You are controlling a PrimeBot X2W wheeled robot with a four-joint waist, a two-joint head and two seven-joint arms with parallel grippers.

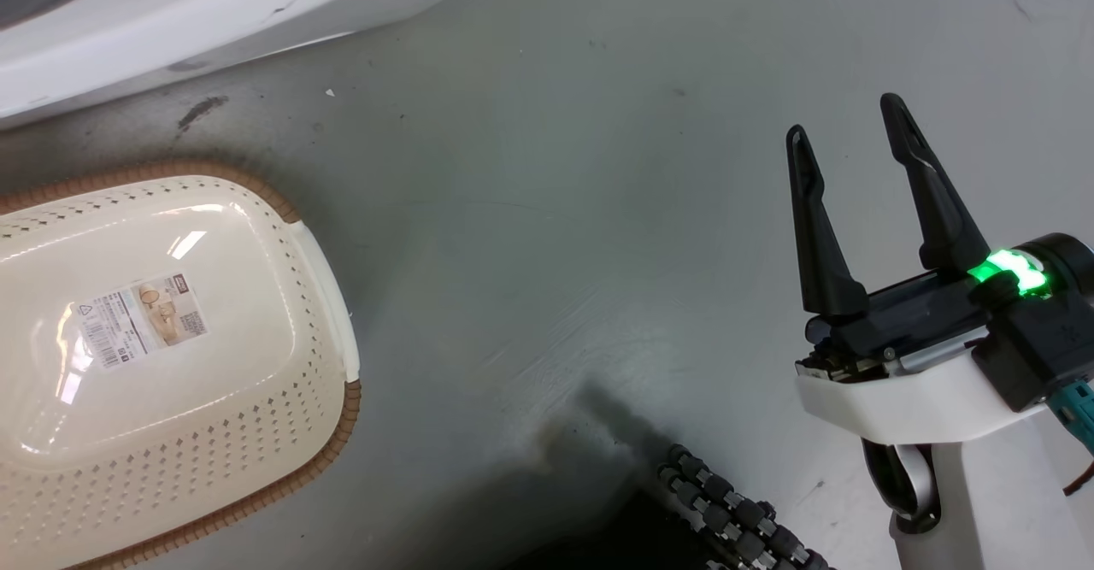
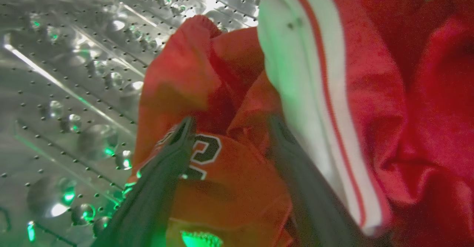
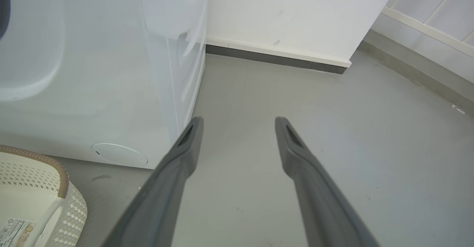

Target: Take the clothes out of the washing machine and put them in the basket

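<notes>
Left gripper, left wrist view: my fingers spread wide inside the drum, a fold of the clothes lying between them. Not pinched.
Print on that fold, centre frame: dark character with white outline, partly behind my left finger. Cannot read it.
Striped panel, upper right: white with thin red lines, red cloth beyond it.

Right gripper, head view, right side: fingers apart, holding nothing, over grey floor. Green light lit at the wrist.

Basket, lower left: on the floor near the washer, which runs along the upper left. Paper label on the basket's bottom: barcode and small picture, text too small to read.

Right wrist view: basket at lower left, just beside the washer's front.
</notes>
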